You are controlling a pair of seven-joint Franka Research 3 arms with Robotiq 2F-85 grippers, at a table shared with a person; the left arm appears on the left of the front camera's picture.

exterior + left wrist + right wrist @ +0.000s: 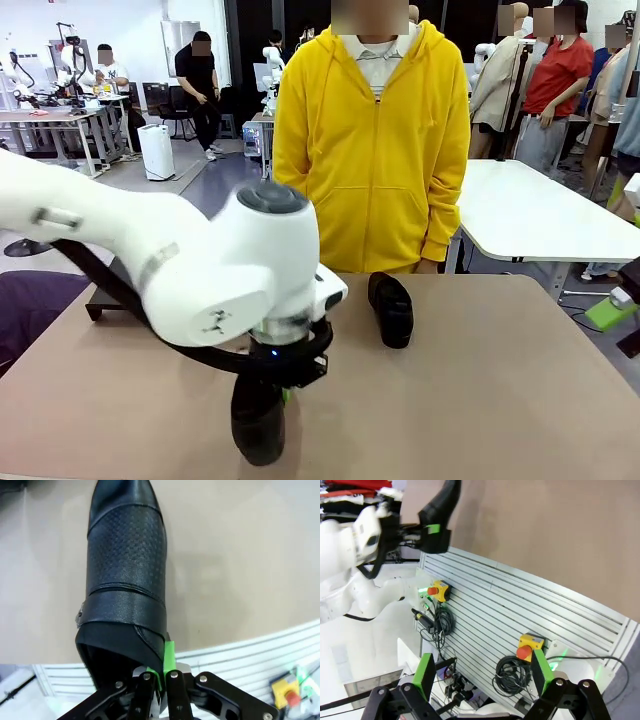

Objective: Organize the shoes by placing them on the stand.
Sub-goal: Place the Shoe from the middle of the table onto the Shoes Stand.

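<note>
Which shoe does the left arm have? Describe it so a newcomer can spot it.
Go to the near edge of the tan table, under the big white left arm. Its jaws are shut on the heel rim of a black pointed leather shoe. Unlike the other black shoe over by the person in yellow, it shows a perforated panel and an instep strap.

Shoe toe beyond top edge

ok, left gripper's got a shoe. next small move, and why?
Probably a short carry back and to the left. The left gripper is shut on the heel rim of the pointed shoe at the near edge of the table. The stand sits farther back to the left, and the shoe already has clearance for travelling there.
</note>
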